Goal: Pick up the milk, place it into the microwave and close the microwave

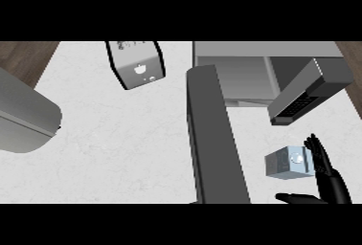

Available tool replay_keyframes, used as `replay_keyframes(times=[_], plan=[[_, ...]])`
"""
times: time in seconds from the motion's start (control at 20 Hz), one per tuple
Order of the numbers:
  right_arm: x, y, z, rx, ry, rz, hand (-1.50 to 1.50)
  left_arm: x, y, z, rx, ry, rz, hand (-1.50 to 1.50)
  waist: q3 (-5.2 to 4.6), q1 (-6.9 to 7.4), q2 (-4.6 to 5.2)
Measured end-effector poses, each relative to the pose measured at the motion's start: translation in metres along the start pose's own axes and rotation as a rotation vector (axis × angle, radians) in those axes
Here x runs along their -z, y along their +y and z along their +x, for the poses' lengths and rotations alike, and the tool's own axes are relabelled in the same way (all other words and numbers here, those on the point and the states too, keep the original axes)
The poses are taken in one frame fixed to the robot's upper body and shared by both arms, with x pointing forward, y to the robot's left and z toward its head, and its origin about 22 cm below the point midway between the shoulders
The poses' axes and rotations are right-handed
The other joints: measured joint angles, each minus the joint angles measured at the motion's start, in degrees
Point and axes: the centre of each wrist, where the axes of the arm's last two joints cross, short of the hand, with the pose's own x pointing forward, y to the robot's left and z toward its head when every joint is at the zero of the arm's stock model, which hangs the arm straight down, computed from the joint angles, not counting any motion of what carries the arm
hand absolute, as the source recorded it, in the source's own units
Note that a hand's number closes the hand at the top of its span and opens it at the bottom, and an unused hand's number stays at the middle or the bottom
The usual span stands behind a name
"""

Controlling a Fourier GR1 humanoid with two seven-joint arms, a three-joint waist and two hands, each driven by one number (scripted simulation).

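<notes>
Your right robot hand (pixel 331 178) is spread open, holding nothing, milk (pixel 288 162) just beside its fingers; close too early and you nudge it toward the microwave door (pixel 216 143).

The light is even and fairly bright, with no single lamp to point to. The pale table (pixel 106 143) reads almost white across its whole top and shows only faint mottling, no glare spots. Shadows are weak: none shows on the table just right of the big grey forearm (pixel 25 117) at the left, and the microwave (pixel 240 72) interior, far and right, is a duller grey than its top. The open microwave door (pixel 216 139) is uniformly dark and flat. The milk (pixel 288 163) carton shows a slightly lighter face. Edges look soft everywhere, equally near and far; straight lines lean outward toward the sides.
</notes>
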Motion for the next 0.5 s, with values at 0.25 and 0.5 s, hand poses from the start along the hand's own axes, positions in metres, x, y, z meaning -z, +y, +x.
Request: replay_keyframes(times=[0.25, 0.5], plan=[[0.010, 0.008, -0.015, -0.017, -0.004, 0.015, -1.50, -0.003, 0.007, 0.003, 0.008, 0.006, 0.001, -1.50, 0.00, 0.06, 0.00], [0.019, 0.010, -0.029, 0.004, -0.011, 0.034, 1.50, -0.008, 0.007, 0.002, 0.005, 0.006, -0.003, -1.50, 0.01, 0.27, 0.01]])
